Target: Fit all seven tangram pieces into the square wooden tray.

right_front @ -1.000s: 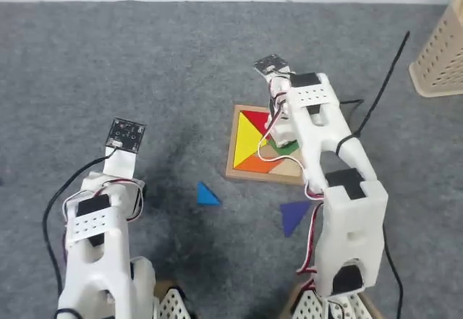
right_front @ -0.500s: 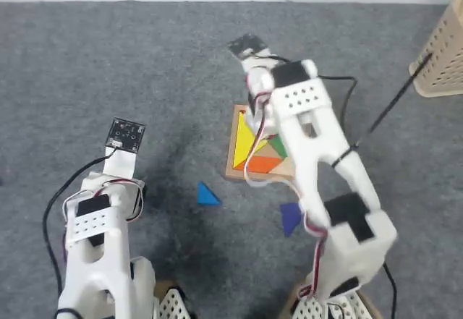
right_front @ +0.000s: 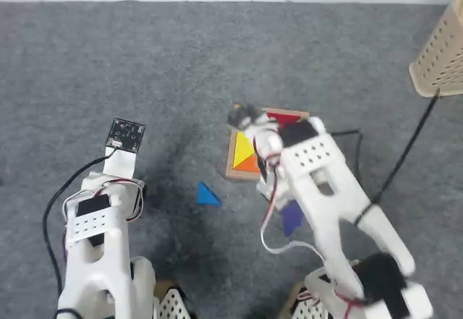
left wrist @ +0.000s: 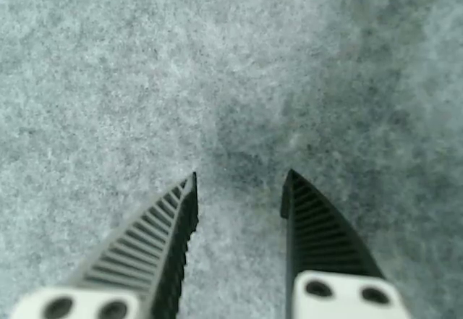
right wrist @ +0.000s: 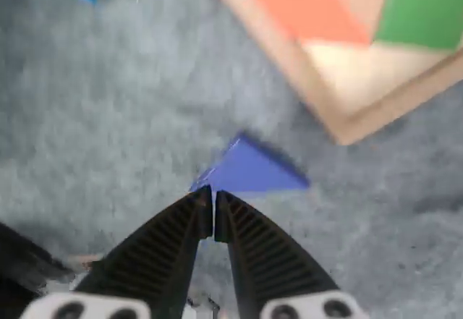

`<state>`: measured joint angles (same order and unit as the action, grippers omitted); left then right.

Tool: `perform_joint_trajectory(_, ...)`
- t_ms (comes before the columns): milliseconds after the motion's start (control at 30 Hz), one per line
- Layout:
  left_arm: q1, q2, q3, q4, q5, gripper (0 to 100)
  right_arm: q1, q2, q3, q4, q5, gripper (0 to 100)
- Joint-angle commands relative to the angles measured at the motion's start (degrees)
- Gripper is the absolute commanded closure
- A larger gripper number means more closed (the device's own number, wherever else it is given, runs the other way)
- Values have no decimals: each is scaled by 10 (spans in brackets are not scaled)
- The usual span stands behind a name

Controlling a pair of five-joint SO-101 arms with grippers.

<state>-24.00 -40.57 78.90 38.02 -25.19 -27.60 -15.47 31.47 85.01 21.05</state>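
Note:
The square wooden tray lies mid-table with yellow, orange and red pieces showing; my right arm covers the rest. In the right wrist view the tray corner holds an orange piece, a green piece and bare wood. An indigo triangle lies on the carpet just outside it, with my right gripper shut and empty at its near corner. A light blue triangle lies loose to the left. My left gripper stands open over bare carpet.
Grey carpet covers the table. A beige slatted basket stands at the far right edge. A black cable trails from the right arm toward it. My left arm stands at the near left, well apart from the pieces.
My right arm has pulled back from over the tray's far side toward the near edge, ending above the indigo triangle. The left arm has stayed still.

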Motion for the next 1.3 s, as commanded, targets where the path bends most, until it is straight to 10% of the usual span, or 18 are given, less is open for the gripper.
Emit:
perform_joint_trajectory(0,2,-18,-3,-12,9,825,-3,-74,58,-26,6,987)
perform_joint_trajectory(333,2,-18,-3,-11,9,825,-4,-79,173,-97,-24,755)
perform_joint_trajectory(900,2,-17,-3,-11,9,825,1,79,171,-195,-66,745)
perform_joint_trajectory(1267,2,-17,-3,-11,9,825,217,152,90,-195,-69,745)
